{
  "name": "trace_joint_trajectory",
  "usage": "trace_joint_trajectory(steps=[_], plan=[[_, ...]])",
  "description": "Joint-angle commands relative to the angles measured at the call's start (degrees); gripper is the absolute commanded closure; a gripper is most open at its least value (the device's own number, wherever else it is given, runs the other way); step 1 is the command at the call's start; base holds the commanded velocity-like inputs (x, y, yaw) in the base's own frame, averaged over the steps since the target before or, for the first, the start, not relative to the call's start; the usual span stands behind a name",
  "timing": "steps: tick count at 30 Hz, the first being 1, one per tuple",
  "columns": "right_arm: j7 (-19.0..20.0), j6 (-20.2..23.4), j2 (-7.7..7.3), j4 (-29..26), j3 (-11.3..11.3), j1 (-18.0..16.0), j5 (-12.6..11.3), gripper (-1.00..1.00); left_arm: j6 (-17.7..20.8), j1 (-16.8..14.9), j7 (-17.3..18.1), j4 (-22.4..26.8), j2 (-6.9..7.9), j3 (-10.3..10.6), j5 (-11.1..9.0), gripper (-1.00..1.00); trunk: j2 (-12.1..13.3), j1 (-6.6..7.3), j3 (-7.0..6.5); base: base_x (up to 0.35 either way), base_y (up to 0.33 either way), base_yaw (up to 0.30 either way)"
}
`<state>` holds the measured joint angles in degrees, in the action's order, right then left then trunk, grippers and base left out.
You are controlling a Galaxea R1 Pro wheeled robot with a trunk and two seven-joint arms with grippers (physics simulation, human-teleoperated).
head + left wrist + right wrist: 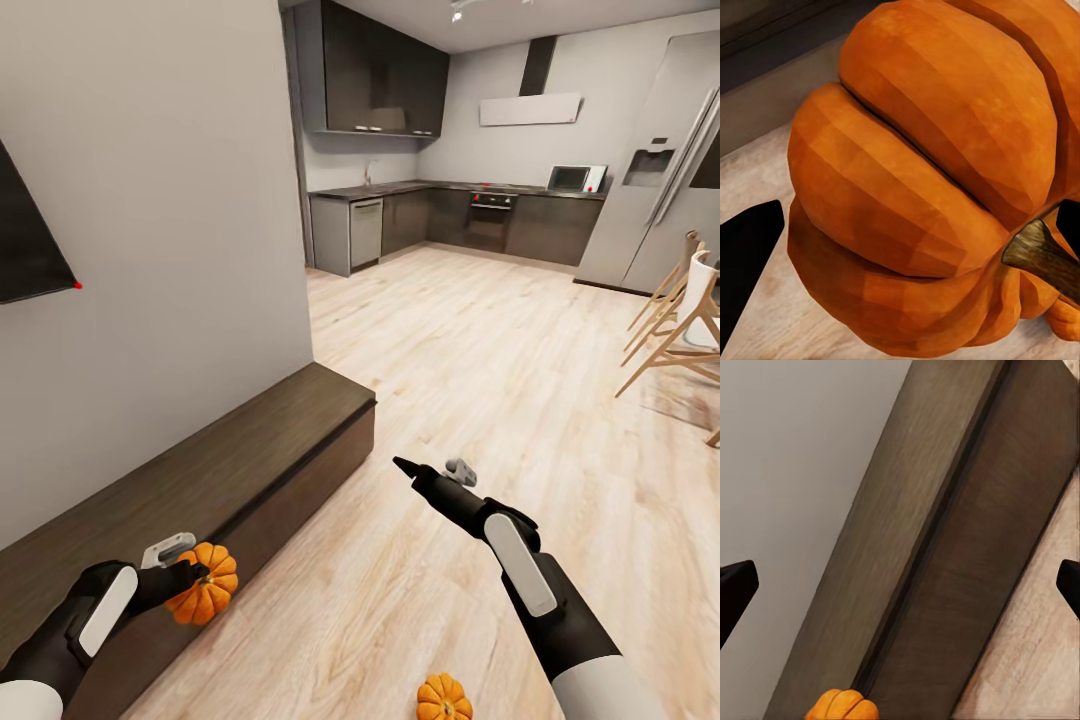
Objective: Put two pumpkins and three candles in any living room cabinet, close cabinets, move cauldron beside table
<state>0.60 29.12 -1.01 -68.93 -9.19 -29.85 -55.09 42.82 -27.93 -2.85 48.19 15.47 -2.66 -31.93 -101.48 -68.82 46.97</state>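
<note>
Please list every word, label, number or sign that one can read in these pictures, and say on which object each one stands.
No text can be read in these pictures.
The microwave and the fridge's dispenser panel are too small and blurred to show any lettering.
The pumpkin in the left gripper and the cabinet carry no marking.

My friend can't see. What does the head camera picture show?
The robot's left gripper holds an orange pumpkin in front of a long, low dark wooden cabinet against a grey wall. A second pumpkin sits on the plank floor near the empty right gripper, with a kitchen beyond.
</note>
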Motion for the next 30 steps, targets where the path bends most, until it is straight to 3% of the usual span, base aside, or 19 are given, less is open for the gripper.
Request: trace_joint_trajectory(steps=[1, 5, 7, 8, 12, 14, 19, 23, 26, 30], plan=[[-0.91, 0.43, -0.12, 0.16, 0.01, -0.03, -0.11, -1.00, 0.30, -0.02, -0.32, 0.07, -0.01, -0.06, -0.51, 1.00, -0.02, 0.01, 0.05, 0.002, 0.000, 0.000], [-8.76, 0.95, -0.17, 2.24, 2.43, -0.03, -0.18, -1.00, 0.30, -0.02, -0.18, 0.08, -0.01, -0.06, -0.51, 1.00, -0.02, 0.01, 0.05, 0.000, 0.000, 0.000], [-17.54, 1.07, -0.19, 3.50, 5.33, -0.03, -0.19, -1.00, 0.32, -0.02, -0.15, 0.09, 0.04, -0.06, -0.51, 1.00, -0.02, 0.01, 0.05, 0.000, 0.000, 0.000], [-18.97, 1.08, -0.20, 3.60, 5.65, -0.03, -0.19, -1.00, 0.32, -0.02, -0.15, 0.10, 0.05, -0.06, -0.51, 1.00, -0.02, 0.01, 0.05, 0.000, 0.000, 0.000], [-30.64, 0.63, -0.22, 4.65, 8.84, -0.03, -0.19, -1.00, 0.33, -0.02, -0.14, 0.11, 0.00, -0.06, -0.51, 1.00, -0.02, 0.01, 0.05, 0.000, 0.000, 0.000], [-33.68, 0.29, -0.25, 6.37, 10.02, -0.03, -0.19, -1.00, 0.33, -0.02, -0.14, 0.08, 0.00, -0.06, -0.52, 1.00, -0.02, 0.01, 0.05, 0.000, 0.000, 0.000], [-35.98, 0.09, -0.38, 13.03, 10.77, -0.53, 0.14, -1.00, 0.36, -0.02, -0.02, 0.26, 0.00, -0.06, -0.75, 1.00, -0.02, 0.01, 0.05, 0.000, 0.000, 0.000], [-36.23, -0.22, -0.53, 18.37, 10.85, -1.16, 0.41, -1.00, 0.96, 0.03, 0.30, 3.11, -0.20, -0.07, -1.36, 1.00, -0.02, 0.01, 0.05, 0.000, 0.000, 0.000], [-36.22, -1.22, -1.04, 21.20, 10.86, -1.61, 0.46, -1.00, 2.91, 0.06, 3.99, 4.74, -1.71, 0.27, -1.93, 1.00, -0.02, 0.01, 0.05, 0.000, 0.000, 0.000], [-35.04, -1.51, -2.54, 21.95, 10.69, -1.76, 0.56, -1.00, 8.55, 0.08, 13.15, 6.33, -2.10, 0.47, -1.97, 1.00, -0.42, -0.21, 0.23, 0.000, 0.000, 0.000]])
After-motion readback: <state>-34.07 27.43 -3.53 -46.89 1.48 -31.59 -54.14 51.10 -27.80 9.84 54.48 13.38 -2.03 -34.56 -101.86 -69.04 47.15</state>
